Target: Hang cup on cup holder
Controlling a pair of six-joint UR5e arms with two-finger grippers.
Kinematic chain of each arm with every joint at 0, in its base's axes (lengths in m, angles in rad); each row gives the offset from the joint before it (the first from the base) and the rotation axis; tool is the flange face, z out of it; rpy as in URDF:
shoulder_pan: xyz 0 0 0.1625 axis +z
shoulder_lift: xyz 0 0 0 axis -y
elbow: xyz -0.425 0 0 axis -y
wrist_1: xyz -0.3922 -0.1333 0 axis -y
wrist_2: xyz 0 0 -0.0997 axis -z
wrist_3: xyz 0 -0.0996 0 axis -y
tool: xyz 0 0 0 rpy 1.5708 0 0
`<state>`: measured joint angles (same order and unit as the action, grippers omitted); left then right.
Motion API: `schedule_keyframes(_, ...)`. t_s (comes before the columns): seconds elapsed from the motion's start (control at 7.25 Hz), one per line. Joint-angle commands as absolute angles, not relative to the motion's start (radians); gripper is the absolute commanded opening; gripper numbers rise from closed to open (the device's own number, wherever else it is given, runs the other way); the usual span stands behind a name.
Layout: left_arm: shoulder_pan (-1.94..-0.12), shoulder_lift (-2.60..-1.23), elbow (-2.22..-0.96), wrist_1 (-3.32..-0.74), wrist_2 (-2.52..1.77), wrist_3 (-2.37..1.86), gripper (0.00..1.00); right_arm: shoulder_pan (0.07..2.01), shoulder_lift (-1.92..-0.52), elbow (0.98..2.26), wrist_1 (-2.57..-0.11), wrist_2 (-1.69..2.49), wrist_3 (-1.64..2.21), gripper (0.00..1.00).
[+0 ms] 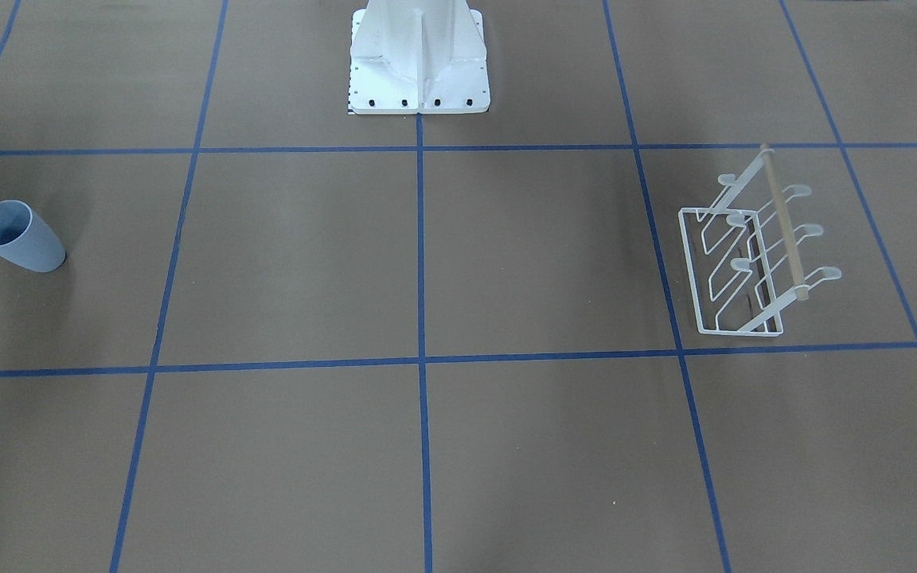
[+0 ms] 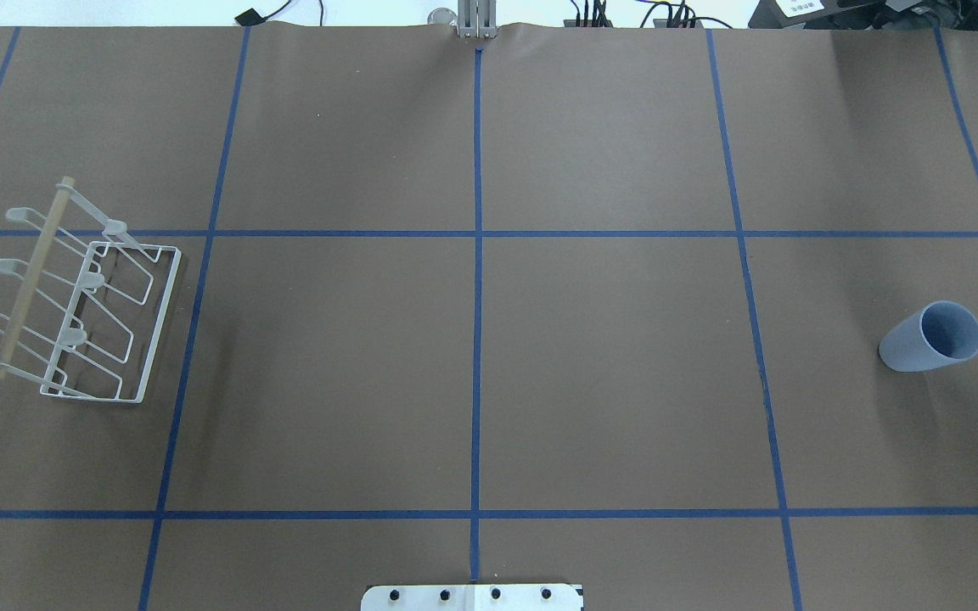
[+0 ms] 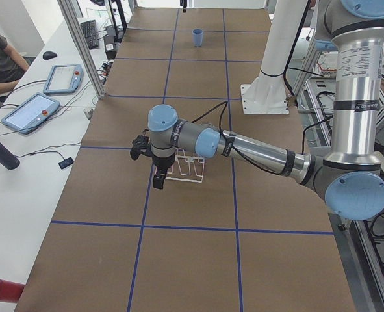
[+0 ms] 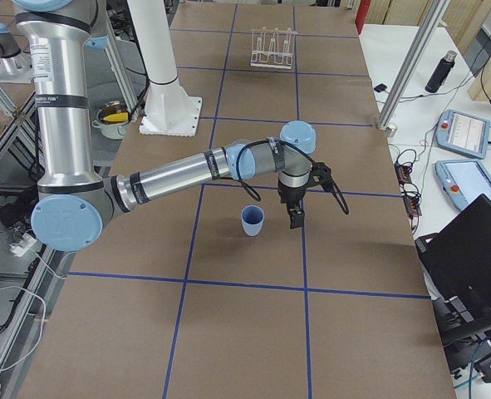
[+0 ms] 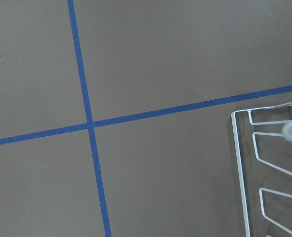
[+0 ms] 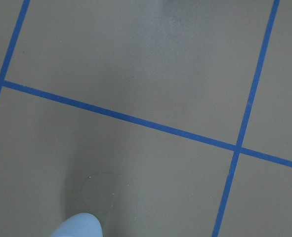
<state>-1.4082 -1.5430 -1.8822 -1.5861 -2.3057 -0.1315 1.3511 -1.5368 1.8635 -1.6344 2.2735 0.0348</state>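
Brown taped surface (image 1: 506, 263): cup (image 1: 17, 236) stands at frame's left, rack (image 1: 785, 231) at right; whether left claw (image 3: 158, 179) and right claw (image 4: 296, 219) are spread cannot be told.

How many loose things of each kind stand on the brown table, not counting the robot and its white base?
cup, pale blue: 1
cup holder, white wire with a wooden rod: 1
Total: 2
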Motion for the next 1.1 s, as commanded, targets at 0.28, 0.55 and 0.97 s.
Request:
schedule_keyframes(0.28, -1.407, -1.545, -1.887, -1.585, -2.310, -0.135, 0.98, 1.228, -1.578, 1.867, -1.609, 2.278, 0.141, 1.00)
schedule_keyframes(0.55, -1.405, -1.545, -1.888, -1.585, -2.312, -0.147, 0.98, 1.191, -1.693, 1.878, -1.400, 2.287, 0.149, 1.00)
schedule_keyframes(0.97, -1.405, -1.546, -1.885, -1.586, -2.312, -0.149, 0.98, 1.137, -1.746, 1.853, -1.270, 2.284, 0.198, 0.97)
